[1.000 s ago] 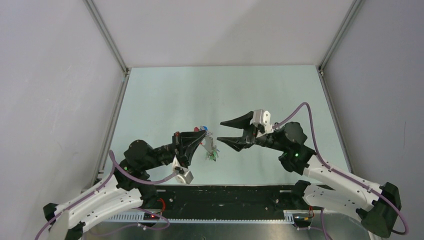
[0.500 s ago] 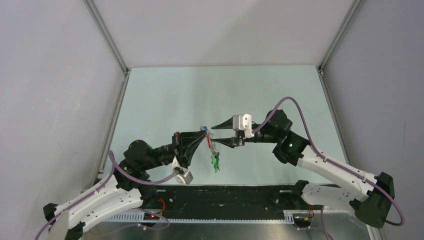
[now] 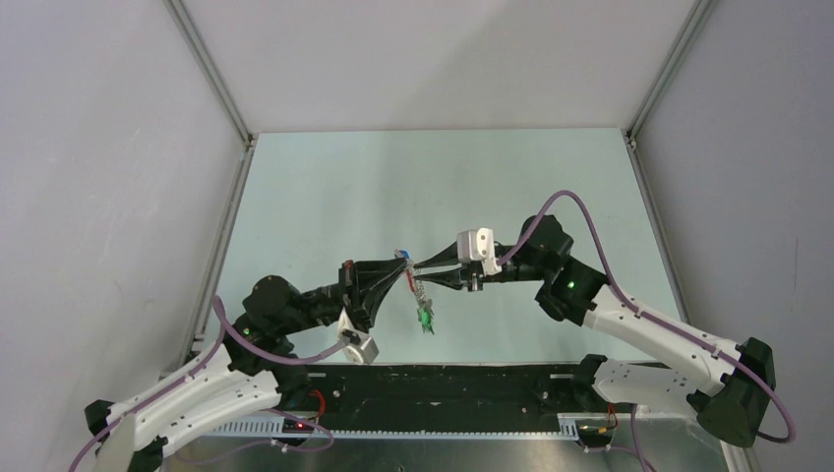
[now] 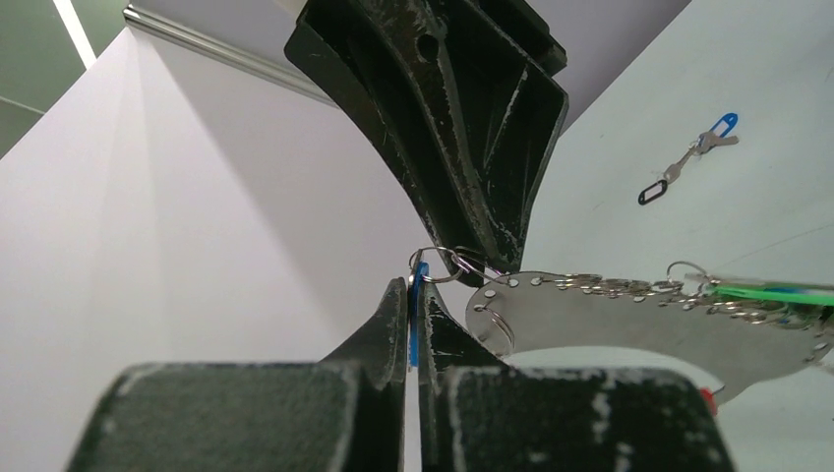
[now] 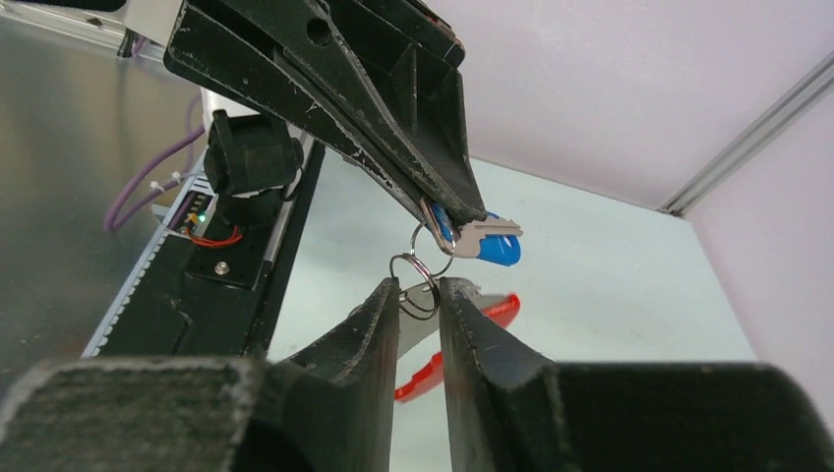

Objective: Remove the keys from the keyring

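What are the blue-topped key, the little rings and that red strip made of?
Key: bare silvery metal, with a glossy blue cap, probably plastic. Rings: thin wire that glints, likely steel. Red strip: smooth and shiny, plastic or painted metal; I cannot tell which.

The left arm (image 3: 211, 388) and right arm (image 3: 654, 339) reach inward from the near edge, elbows bent, and meet tip to tip mid-scene. The left gripper (image 3: 404, 276) points right, jaws pressed together on a key (image 5: 489, 247). The right gripper (image 5: 421, 293) points left, jaws a narrow gap apart, possibly pinching something; hard to tell.
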`<state>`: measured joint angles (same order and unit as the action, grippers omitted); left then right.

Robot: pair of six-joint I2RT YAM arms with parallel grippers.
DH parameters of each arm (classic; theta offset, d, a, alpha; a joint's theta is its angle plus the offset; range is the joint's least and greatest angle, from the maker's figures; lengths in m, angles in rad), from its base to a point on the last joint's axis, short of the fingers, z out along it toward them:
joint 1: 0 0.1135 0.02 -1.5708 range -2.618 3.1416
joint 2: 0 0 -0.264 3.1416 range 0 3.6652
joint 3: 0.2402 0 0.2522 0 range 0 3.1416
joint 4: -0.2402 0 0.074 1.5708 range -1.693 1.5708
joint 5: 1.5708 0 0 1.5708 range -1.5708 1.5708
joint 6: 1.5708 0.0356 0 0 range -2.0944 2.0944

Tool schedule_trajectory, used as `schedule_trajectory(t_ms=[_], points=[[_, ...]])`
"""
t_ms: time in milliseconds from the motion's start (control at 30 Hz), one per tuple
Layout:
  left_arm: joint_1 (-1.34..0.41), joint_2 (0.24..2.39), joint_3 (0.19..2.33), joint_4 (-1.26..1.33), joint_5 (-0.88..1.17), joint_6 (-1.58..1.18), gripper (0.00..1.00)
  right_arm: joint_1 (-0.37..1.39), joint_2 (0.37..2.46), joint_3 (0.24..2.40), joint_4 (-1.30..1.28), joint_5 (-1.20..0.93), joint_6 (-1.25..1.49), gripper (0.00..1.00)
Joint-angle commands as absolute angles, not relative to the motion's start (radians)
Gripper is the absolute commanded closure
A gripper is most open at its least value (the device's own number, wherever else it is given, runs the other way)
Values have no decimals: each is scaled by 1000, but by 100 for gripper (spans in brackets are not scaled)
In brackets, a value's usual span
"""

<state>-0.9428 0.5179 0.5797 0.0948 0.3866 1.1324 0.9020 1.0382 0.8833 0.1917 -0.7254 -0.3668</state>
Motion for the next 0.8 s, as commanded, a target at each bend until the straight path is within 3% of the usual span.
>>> schedule_trajectory(t_ms=[0,167,500,767], points=[[-937,515,614,159,398,1118,100,910,1035,933,238,-767,-331,77],[-938,515,614,160,395,1120,100,910,1033,933,257,-740,-280,100],[-939,507,611,160,381,1122,100,839,995,902,344,-635,104,100],[-937,520,606,159,379,1122,100,761,854,675,620,-359,494,100]])
